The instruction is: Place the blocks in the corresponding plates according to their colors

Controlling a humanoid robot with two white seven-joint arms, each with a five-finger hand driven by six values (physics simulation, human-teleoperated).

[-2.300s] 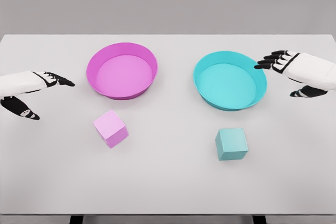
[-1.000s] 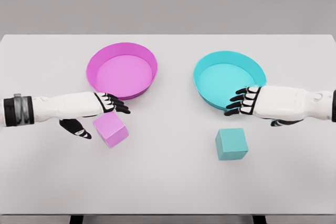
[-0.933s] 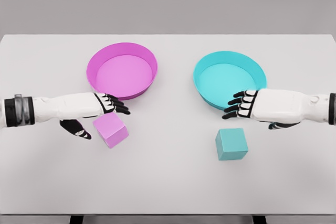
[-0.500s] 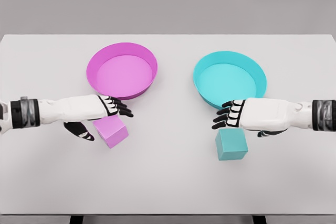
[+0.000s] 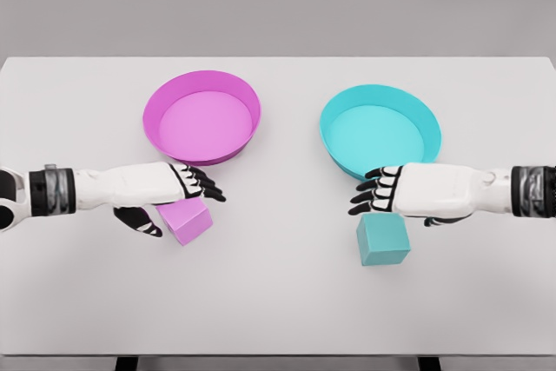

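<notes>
The left hand [image 5: 178, 188] lies over the pink block [image 5: 184, 217], hiding the block's top rear edge; its fingers are spread and its thumb hangs beside the block's left face, and contact there cannot be made out. The right hand [image 5: 391, 192] (fingers likewise spread, holding nothing) covers the top rear of the teal block [image 5: 383, 240] and part of the near rim of the teal plate [image 5: 380, 132]. The pink plate [image 5: 202, 116] sits just behind the left hand. Both forearms are cut off at the side edges of the view. The white desk [image 5: 278, 301] has open room in front of the blocks and between the plates.
</notes>
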